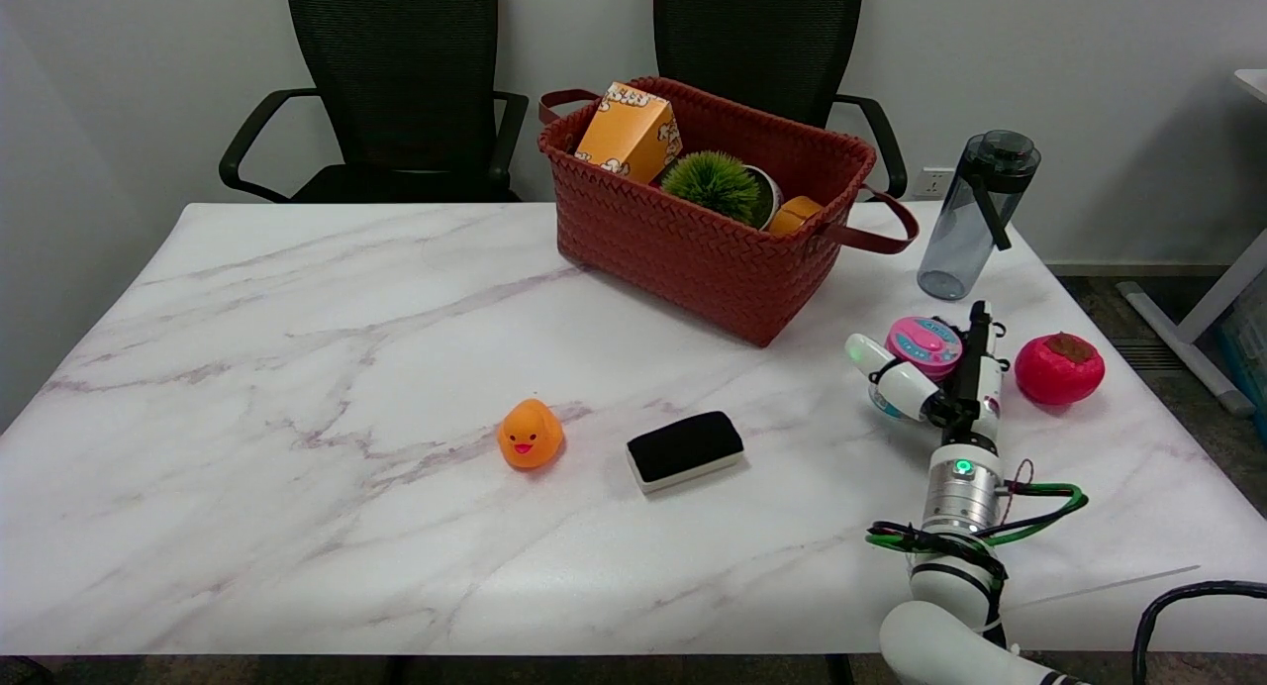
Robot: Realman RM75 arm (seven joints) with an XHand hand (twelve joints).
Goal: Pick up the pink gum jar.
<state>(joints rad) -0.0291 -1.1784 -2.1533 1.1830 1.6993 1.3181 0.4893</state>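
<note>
The pink gum jar [923,342] has a pink lid with a blue label and sits at the table's right side. My right hand [940,378] reaches in from the lower right and is open around it. The thumb [876,360] lies against the jar's left side and the black-and-white fingers [980,353] are stretched out along its right side. The jar's lower body is mostly hidden behind the hand. I cannot tell whether the jar is off the table.
A red persimmon-like toy [1059,368] lies just right of the hand. A grey water bottle [975,215] stands behind it. A red woven basket [713,210] with items fills the back centre. An orange duck [531,434] and a black eraser [685,449] sit mid-table.
</note>
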